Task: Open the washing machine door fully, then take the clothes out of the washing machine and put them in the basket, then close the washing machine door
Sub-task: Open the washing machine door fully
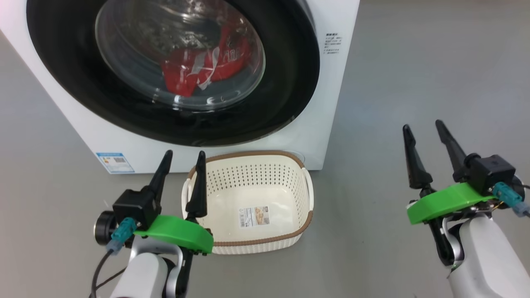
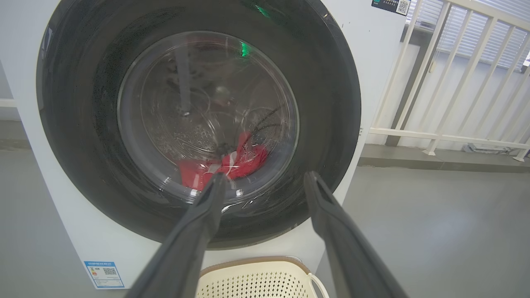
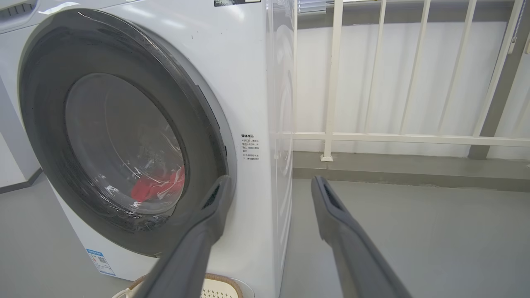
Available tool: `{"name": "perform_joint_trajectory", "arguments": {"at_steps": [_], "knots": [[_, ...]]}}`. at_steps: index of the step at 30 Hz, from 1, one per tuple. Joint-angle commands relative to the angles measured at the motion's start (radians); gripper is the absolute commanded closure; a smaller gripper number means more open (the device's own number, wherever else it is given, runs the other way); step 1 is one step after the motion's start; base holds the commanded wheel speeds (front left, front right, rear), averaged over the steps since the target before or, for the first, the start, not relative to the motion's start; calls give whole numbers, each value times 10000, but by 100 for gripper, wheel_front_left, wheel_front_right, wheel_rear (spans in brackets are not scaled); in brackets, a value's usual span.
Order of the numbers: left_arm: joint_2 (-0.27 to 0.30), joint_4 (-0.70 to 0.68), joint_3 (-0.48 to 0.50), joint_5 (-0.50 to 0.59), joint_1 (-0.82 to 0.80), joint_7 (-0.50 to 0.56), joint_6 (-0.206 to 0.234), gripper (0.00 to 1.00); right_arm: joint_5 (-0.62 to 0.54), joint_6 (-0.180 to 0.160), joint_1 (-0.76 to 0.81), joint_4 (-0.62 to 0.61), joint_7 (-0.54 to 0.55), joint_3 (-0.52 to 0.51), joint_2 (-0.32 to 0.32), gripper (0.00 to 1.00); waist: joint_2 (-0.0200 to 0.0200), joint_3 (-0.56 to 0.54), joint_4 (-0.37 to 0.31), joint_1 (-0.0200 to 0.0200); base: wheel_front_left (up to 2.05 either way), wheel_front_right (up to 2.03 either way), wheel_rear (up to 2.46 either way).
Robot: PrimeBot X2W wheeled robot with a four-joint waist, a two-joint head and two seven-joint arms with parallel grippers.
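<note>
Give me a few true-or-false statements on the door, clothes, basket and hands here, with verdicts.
1. The washing machine door is shut. True.
2. The clothes lie in the basket. False: they are behind the shut door; the basket holds just a sticker.
3. The left hand and the right hand are open, holding nothing. True.
4. The basket stands by the right hand. False: it is by the left hand.

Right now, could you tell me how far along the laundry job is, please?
Nothing is done yet: the washing machine door is shut, with the red clothes behind its glass. Nothing is in hand: left pincer and right pincer stand open and empty. The cream basket holds no clothes. Left: opening the door, moving the clothes, closing it.
</note>
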Motion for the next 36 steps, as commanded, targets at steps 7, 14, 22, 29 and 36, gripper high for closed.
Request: {"name": "perform_joint_trajectory", "arguments": {"at_steps": [7, 14, 22, 29, 36], "knots": [[225, -785, 119, 85, -435, -122, 76, 0, -41, 4, -745, -375, -65, 115, 1, 100, 0, 602, 254, 0, 0, 0, 0], [225, -1130, 130, 222, -496, -122, 27, 0, 1908, 4, -1402, -57, -65, 214, 1, 100, 0, 1143, 398, 0, 0, 0, 0], [225, -1550, 274, 416, -708, -122, -21, 0, 3452, 4, -2339, 196, -65, 369, 1, 100, 0, 1879, 505, 0, 0, 0, 0], [225, -2031, 337, 508, -817, -122, -45, 0, 4922, 4, -2945, 347, -65, 598, 1, 100, 0, 2390, 608, 0, 0, 0, 0], [225, -2209, 382, 553, -942, -122, -107, 0, 6453, 4, -3802, 343, -65, 931, 1, 100, 0, 2991, 709, 0, 0, 0, 0]]}}
